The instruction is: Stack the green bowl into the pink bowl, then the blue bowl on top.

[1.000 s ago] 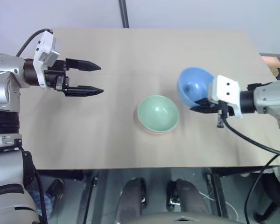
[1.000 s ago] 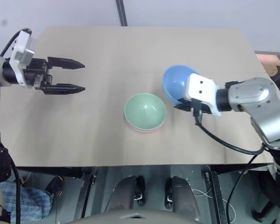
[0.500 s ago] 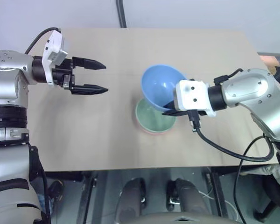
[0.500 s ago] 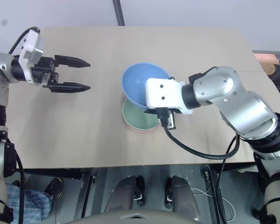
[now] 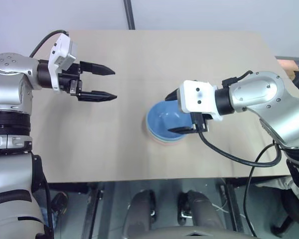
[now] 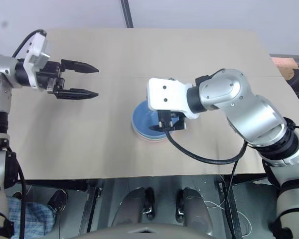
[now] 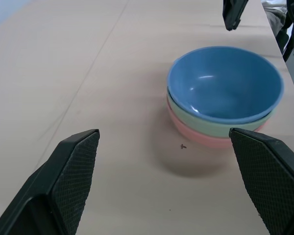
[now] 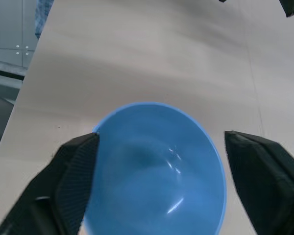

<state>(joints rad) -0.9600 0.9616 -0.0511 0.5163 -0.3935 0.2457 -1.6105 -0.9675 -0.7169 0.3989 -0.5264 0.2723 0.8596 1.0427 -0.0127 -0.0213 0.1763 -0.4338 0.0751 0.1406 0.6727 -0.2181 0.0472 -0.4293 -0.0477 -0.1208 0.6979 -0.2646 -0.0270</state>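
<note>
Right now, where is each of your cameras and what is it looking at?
Left eye and right eye: in my head, looking down at the table and both arms.
Left wrist: on my left arm, looking along its open left hand at the blue bowl, which sits in the green bowl, which sits in the pink bowl.
Right wrist: on my right arm, looking down past its open right hand into the blue bowl.
All views share the blue bowl.

Blue bowl, green bowl, pink bowl
</note>
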